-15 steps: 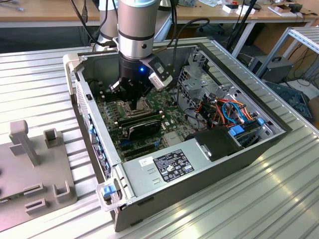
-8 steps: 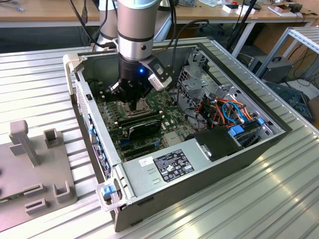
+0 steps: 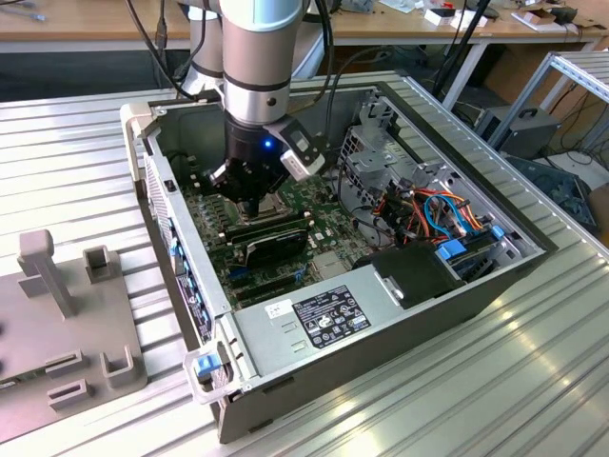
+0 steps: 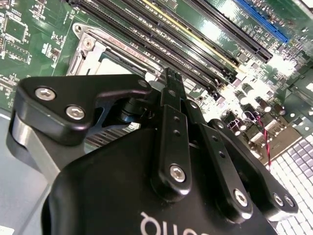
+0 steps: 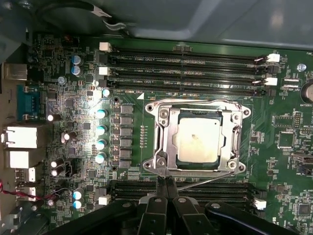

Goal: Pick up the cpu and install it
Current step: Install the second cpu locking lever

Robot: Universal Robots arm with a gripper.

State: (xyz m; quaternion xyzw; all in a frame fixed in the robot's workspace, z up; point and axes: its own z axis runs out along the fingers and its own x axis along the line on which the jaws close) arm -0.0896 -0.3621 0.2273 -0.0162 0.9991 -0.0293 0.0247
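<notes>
A: Exterior view, left to right. Grey fixture block (image 3: 67,324) on the ribbed metal surface (image 3: 533,381) at the exterior view's left, then the open computer case (image 3: 228,381), arm plunged into it. Gripper (image 3: 250,205) low over the motherboard (image 3: 314,205); power supply (image 3: 324,319) nearer the camera, drive cage and cable bundle (image 3: 447,214) toward the right.

B: The cpu?

A: In the first wrist view, cpu (image 5: 197,139) lies flat inside the socket frame (image 5: 161,142), silver top up, bracket open round it. Memory slots (image 5: 186,68) run on both long sides of the socket.

B: Fingers?

A: Clenched, tips pressed together, nothing between them. In the first wrist view the fingertips (image 5: 165,182) stand just beside the socket's edge, apart from the chip. My read: chip already seated, gripper clear of it.

B: Doing this step well?

A: Judgement only: keep the tips off the chip's top and off the frame, move straight, no sideways drag; check the chip sits level and square in the frame.

B: View differences?

A: First wrist view gives chip and frame whole. In the second wrist view the gripper's black linkage (image 4: 171,147) covers most of the socket. Exterior view gives the case layout, but the gripper body hides the socket.
</notes>
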